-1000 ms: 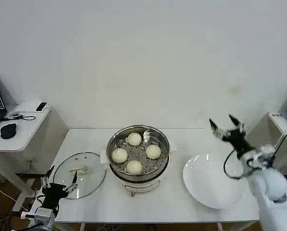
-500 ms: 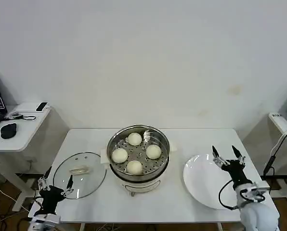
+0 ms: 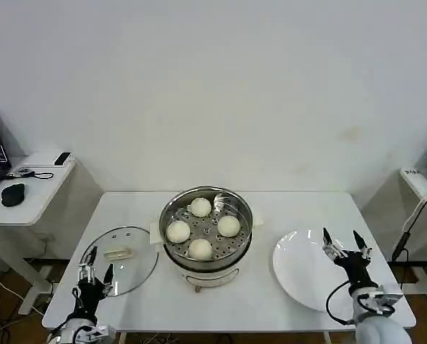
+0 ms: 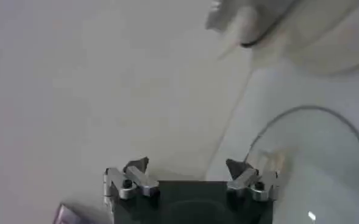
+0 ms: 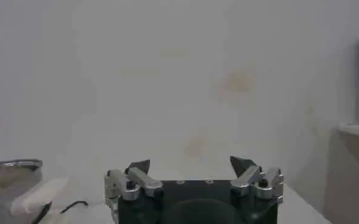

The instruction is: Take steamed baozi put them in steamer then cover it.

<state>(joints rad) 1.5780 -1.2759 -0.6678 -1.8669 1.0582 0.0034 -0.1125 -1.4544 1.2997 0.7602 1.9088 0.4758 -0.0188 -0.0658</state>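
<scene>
At the table's near edge the left gripper is hovering wide open and empty over the lid, the right gripper likewise over the plate, while beyond them 4 buns are sitting in the uncovered steamer.

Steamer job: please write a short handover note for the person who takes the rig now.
Left gripper: open, empty, at the table's front left corner beside the lid.
Right gripper: open, empty, over the near right edge of the flat white plate.
Done: all four cream-white round baozi sit on the perforated tray inside the shiny round steel steamer at table centre.
Left: the clear glass cover with metal rim lies flat on the table, left of the steamer; put it on.
</scene>
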